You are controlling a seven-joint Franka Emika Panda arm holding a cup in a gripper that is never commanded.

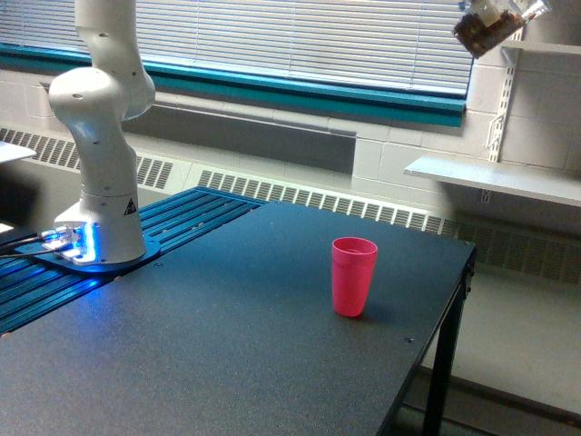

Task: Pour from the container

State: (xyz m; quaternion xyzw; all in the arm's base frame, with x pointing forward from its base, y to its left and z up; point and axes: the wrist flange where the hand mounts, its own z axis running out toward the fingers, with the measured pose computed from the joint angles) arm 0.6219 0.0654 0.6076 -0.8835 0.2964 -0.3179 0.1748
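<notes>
The gripper itself lies outside the exterior view: only the container (488,29) shows, at the very top near the view's right corner, so whether the fingers are clamped on it cannot be told from here. The container is a clear cup, tipped well over with its mouth pointing up toward the view's right, and brown granular bits are packed against its lower side. It hangs high in the air, in front of the window blinds (300,41) and beside a white shelf bracket (501,100), well above the desk (227,345).

Below, the pink cup (353,275) stands upright and alone on the desk, toward the edge on the view's right and roughly midway along it. The container sits well apart from it, higher and further to the view's right, seemingly beyond the desk edge.

The arm's white base (98,182) stands at the desk's far corner on the view's left, on a blue-lit mount.

The risk, as I judge it, is spilling: the container is already tilted steeply while not over the pink cup, so loose bits could drop onto the floor or desk. From such height, even aligned granules could bounce out or tip the light cup.
</notes>
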